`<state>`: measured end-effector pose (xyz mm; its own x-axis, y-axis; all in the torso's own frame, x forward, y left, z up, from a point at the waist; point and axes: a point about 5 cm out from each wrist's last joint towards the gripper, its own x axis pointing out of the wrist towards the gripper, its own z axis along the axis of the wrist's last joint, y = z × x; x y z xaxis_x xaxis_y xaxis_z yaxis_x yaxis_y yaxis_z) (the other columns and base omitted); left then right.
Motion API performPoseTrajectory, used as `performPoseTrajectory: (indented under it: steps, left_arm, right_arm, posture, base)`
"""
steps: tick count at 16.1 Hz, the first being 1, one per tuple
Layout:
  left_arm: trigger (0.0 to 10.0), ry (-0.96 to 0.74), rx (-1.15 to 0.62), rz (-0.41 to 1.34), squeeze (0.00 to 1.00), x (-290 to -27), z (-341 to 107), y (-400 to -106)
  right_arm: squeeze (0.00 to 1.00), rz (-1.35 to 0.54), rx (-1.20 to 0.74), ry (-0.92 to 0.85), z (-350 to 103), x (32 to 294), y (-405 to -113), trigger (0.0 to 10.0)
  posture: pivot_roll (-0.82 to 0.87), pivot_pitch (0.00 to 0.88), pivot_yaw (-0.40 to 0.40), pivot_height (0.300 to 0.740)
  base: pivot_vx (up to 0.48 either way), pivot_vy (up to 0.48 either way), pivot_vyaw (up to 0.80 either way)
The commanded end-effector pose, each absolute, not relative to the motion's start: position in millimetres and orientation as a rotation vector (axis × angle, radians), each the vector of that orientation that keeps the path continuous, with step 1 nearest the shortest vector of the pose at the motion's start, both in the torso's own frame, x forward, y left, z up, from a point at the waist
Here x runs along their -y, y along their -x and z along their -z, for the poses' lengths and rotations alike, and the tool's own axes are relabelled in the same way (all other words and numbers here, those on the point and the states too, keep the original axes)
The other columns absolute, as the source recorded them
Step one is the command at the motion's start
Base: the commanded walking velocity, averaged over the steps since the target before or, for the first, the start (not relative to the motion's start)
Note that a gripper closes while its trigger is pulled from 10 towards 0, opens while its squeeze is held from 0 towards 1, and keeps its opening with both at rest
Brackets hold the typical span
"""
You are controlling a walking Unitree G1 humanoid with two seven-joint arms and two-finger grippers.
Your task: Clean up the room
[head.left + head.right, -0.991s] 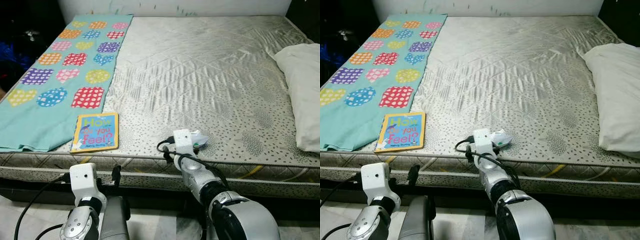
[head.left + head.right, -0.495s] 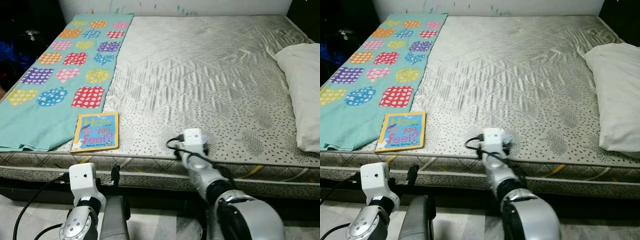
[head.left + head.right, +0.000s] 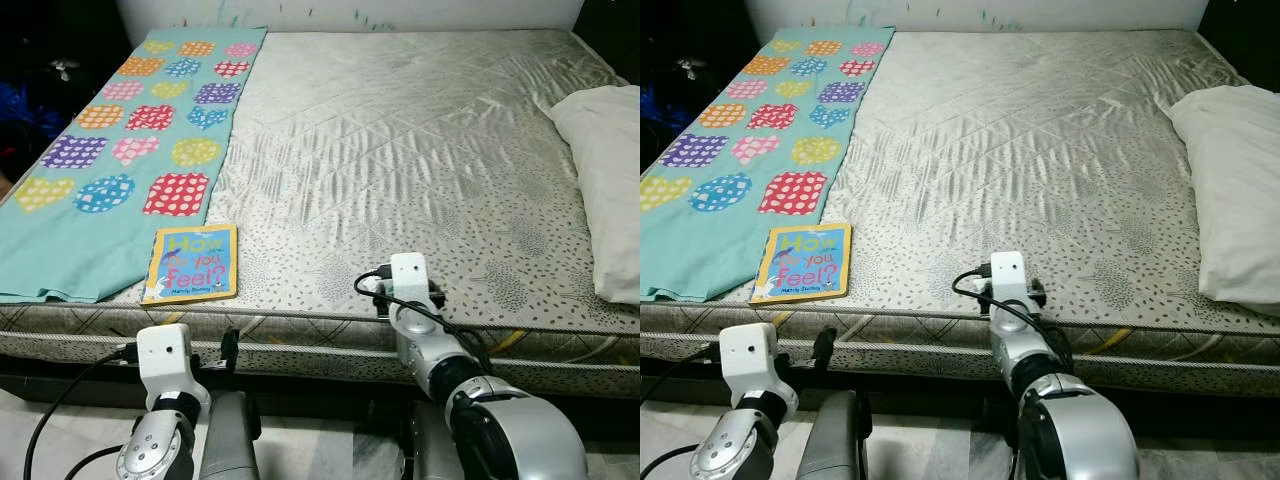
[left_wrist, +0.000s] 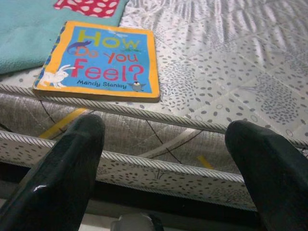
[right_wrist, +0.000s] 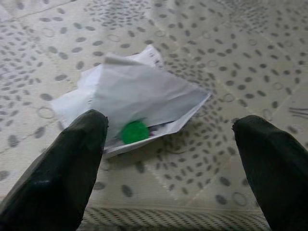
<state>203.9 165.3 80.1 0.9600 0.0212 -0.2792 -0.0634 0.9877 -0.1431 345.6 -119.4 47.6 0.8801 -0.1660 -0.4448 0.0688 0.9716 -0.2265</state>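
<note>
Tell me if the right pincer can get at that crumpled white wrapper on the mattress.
Probably yes: the right pincer is open with the wrapper lying just ahead between its fingers, nothing in between.

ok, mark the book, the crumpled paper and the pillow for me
book [image 3: 191, 263], left eye view, middle of the blue cover
crumpled paper [image 5: 139, 94], right wrist view, white top fold
pillow [image 3: 1232, 190], right eye view, centre of its white surface
</note>
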Motion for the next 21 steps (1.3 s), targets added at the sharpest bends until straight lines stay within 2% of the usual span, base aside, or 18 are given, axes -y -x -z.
performPoseTrajectory:
  steps: [1,4,5,6,7,8,9,10,11,12,15,16,17,18,19,20,21]
  left_arm:
    - [10.0,0.134,-0.285,-0.062,0.0,-169.9,-79.6,-204.6]
    - [10.0,0.132,-0.281,-0.065,0.0,-171.3,-80.7,-205.8]
    - [10.0,0.132,-0.281,-0.064,0.0,-171.2,-80.6,-205.8]
    - [10.0,0.133,-0.281,-0.064,0.0,-171.0,-80.6,-205.8]
    - [10.0,0.135,-0.282,-0.06,0.0,-169.6,-80.8,-205.8]
    - [10.0,0.135,-0.282,-0.059,0.0,-169.4,-80.9,-205.9]
    - [10.0,0.136,-0.283,-0.059,0.0,-169.5,-80.8,-205.9]
    - [10.0,0.136,-0.283,-0.059,0.0,-169.9,-80.8,-206.0]
    - [10.0,0.135,-0.283,-0.059,0.0,-170.0,-80.7,-206.1]
    - [10.0,0.135,-0.283,-0.059,0.0,-170.4,-80.6,-206.5]
    - [10.0,0.135,-0.284,-0.059,0.0,-170.1,-80.5,-206.6]
    - [10.0,0.136,-0.285,-0.059,0.0,-170.1,-80.4,-206.7]
    - [10.0,0.136,-0.286,-0.059,0.0,-169.8,-80.2,-206.6]
    - [10.0,0.137,-0.289,-0.059,0.0,-169.4,-79.8,-206.6]
    - [10.0,0.137,-0.29,-0.059,0.0,-169.3,-79.8,-206.6]
    - [10.0,0.137,-0.29,-0.058,0.0,-169.2,-79.8,-206.6]
    - [10.0,0.137,-0.291,-0.058,0.0,-169.1,-79.8,-206.6]
  right_arm:
    - [0.0,0.136,-0.469,0.227,-52.4,121.4,-349.1,10.0]
    - [0.0,0.118,-0.481,0.173,-51.4,120.1,-348.9,10.0]
    - [0.0,0.094,-0.485,0.15,-50.8,114.6,-348.3,9.0]
    - [0.0,0.083,-0.488,0.149,-50.4,112.6,-348.0,8.8]
    - [0.0,0.052,-0.495,0.144,-48.1,105.8,-345.8,10.0]
    - [0.0,0.042,-0.498,0.138,-46.9,103.4,-344.8,9.4]
    - [0.0,0.034,-0.505,0.133,-45.0,101.1,-343.2,7.1]
    - [0.0,0.03,-0.509,0.132,-43.5,99.6,-341.8,6.4]
    - [0.0,0.03,-0.51,0.13,-43.0,99.3,-341.4,4.9]
    - [0.0,0.028,-0.515,0.124,-41.8,98.6,-340.5,0.0]
    - [0.0,0.03,-0.515,0.123,-42.2,98.3,-340.7,0.0]
    - [0.0,0.03,-0.514,0.123,-43.1,97.5,-341.3,0.4]
    - [0.0,0.031,-0.517,0.122,-43.5,96.6,-341.6,1.2]
    - [0.0,0.034,-0.528,0.124,-42.9,95.9,-341.1,5.2]
    - [0.0,0.039,-0.54,0.129,-41.6,95.8,-340.2,7.5]
    - [0.0,0.046,-0.552,0.133,-40.1,96.0,-339.1,8.2]
    - [0.0,0.053,-0.562,0.132,-39.0,96.2,-338.3,9.5]
  posture:
    - [0.26,0.066,0.007,0.555]
    - [0.26,0.065,0.007,0.555]
    - [0.26,0.065,0.007,0.555]
    - [0.26,0.065,0.007,0.555]
    - [0.26,0.065,0.007,0.555]
    - [0.26,0.065,0.007,0.555]
    - [0.26,0.065,0.007,0.555]
    - [0.26,0.067,0.011,0.555]
    - [0.26,0.067,0.011,0.555]
    - [0.26,0.067,0.011,0.555]
    - [0.26,0.067,0.011,0.555]
    - [0.26,0.069,0.011,0.555]
    - [0.26,0.069,0.011,0.555]
    - [0.26,0.069,0.011,0.555]
    - [0.26,0.069,0.011,0.555]
    - [0.26,0.069,0.011,0.555]
    - [0.26,0.069,0.011,0.555]
  base:
    - [0.0,0.0,0.0]
    - [0.0,0.0,0.0]
    - [0.0,0.0,0.0]
    - [0.0,0.0,0.0]
    - [0.0,0.0,0.0]
    - [0.0,0.0,0.0]
    - [0.0,0.0,0.0]
    - [0.0,0.0,0.0]
    - [0.0,0.0,0.0]
    - [0.0,0.0,0.0]
    - [0.0,0.0,0.0]
    - [0.0,0.0,0.0]
    - [0.0,0.0,0.0]
    - [0.0,0.0,0.0]
    - [0.0,0.0,0.0]
    - [0.0,0.0,0.0]
    - [0.0,0.0,0.0]
